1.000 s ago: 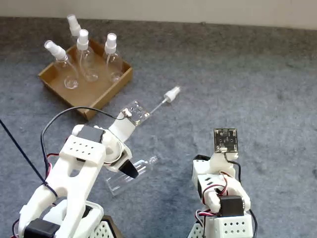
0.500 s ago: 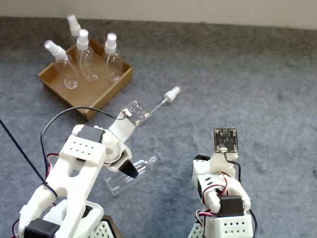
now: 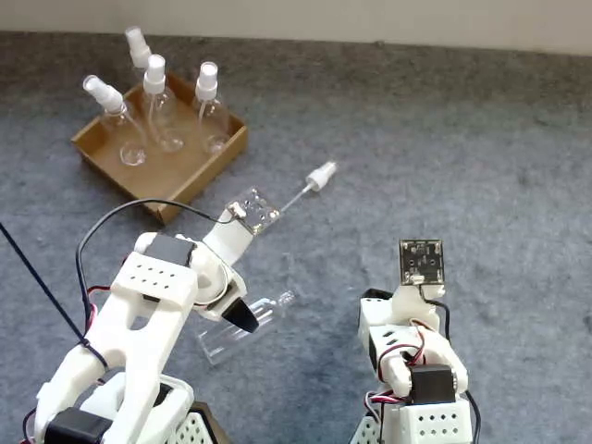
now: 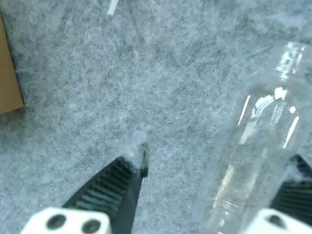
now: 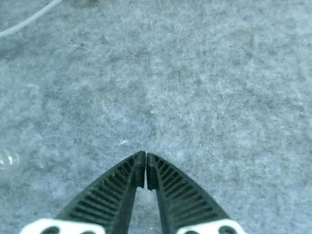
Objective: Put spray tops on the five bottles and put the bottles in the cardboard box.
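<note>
Lying uncapped between the jaws of the released left claw (image 4: pixel 219 163), fifth bottle (image 4: pixel 253 146) awaits its top (image 3: pixel 321 176); four bottles (image 3: pixel 162 116) boxed, right claw (image 5: pixel 146 168) clenched empty.

The bottle (image 4: pixel 253 146) is clear, glossy, smooth plastic. The table covering (image 3: pixel 481 139) is grey, matt, fuzzy felt. The cardboard box (image 3: pixel 205 173) is matt brown. The right gripper (image 5: pixel 146 163) has black, ribbed, matt plastic fingers (image 5: pixel 112 195).

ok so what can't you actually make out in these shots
High view: the left arm hides much of the bottle.
Left wrist view: the frame edge cuts off the bottle's base and all but the tube tip of the spray top.
Right wrist view: the edge leaves a clear sliver, likely the bottle.
</note>
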